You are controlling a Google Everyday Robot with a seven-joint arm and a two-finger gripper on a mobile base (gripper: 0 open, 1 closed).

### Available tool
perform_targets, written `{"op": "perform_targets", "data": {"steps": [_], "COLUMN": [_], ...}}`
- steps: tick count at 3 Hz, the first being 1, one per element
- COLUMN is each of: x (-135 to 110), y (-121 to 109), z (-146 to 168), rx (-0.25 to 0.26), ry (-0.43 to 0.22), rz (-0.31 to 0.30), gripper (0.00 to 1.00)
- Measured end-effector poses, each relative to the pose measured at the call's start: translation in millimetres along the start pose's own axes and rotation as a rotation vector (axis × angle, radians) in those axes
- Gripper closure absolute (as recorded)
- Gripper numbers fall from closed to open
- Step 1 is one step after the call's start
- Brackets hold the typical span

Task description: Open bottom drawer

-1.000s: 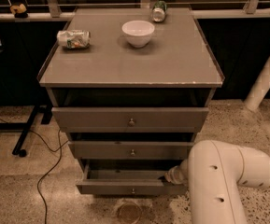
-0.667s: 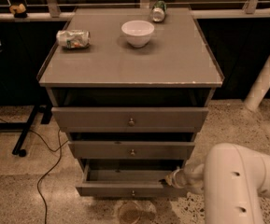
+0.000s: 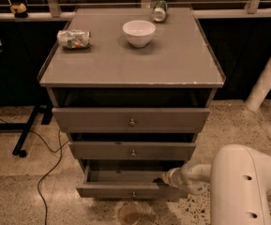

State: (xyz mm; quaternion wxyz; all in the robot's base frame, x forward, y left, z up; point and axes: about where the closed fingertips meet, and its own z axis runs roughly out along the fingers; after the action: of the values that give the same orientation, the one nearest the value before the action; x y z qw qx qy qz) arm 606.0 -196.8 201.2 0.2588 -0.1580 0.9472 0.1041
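Note:
A grey cabinet (image 3: 130,74) holds three grey drawers. The bottom drawer (image 3: 125,190) is the lowest and narrowest front, with a small round metal knob (image 3: 133,194). It stands pulled out, its inside showing behind the front. My white arm (image 3: 240,182) comes in from the lower right. My gripper (image 3: 165,178) sits at the bottom drawer's right end, at its top edge. The top drawer (image 3: 131,118) and middle drawer (image 3: 132,150) are each also pulled out a little.
On the cabinet top stand a white bowl (image 3: 139,33), a lying can (image 3: 73,38) at the left and a green can at the back. A black cable (image 3: 50,165) trails on the floor at the left. A white post (image 3: 268,76) stands at the right.
The view has stayed the same. My arm has moved to the right and lower in the picture, with the gripper staying at the bottom drawer's right end.

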Motion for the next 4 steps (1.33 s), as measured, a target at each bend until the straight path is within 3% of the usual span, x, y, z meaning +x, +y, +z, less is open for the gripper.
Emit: {"op": "perform_targets", "data": {"steps": [2,4], "x": [5,36], "y": [1,3], "z": [9,18], "rx": [0.002,-0.040], "ry": [0.027,0.102], "rz": [0.001,0.002], "gripper": [1.00,1.00]}}
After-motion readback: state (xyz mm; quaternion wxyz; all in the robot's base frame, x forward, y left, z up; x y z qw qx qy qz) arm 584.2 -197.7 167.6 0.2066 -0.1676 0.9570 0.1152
